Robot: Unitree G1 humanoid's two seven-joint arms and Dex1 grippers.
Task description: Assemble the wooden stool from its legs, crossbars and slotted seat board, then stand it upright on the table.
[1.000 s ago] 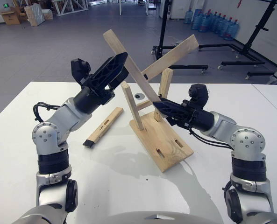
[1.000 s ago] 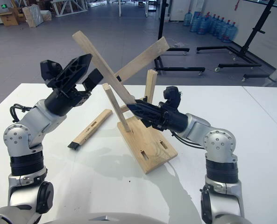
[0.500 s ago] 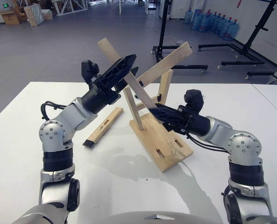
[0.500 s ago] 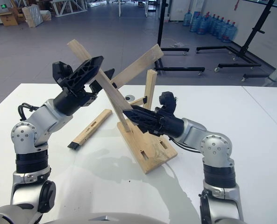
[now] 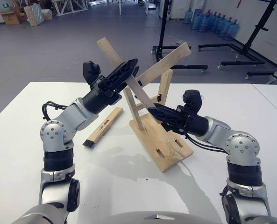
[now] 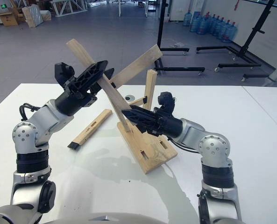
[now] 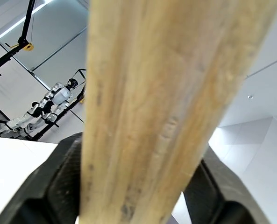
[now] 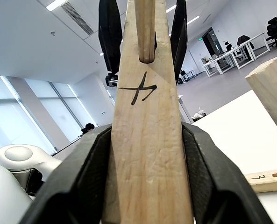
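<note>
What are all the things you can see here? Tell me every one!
table: one, white, under everything
seat board: one, light wood, flat on the table
standing legs: two, light wood, set in the seat board
short crossbar: one, light wood, between the standing legs
loose piece: one, light wood, dark end, on the table left of the seat board
long leg: one, light wood, slanted in the air
crossing bar: one, light wood, across the long leg up high
water bottles: several, blue, floor far behind
left gripper: one, black, shut on the long leg's upper part
right gripper: one, black, shut on the long leg's lower end
</note>
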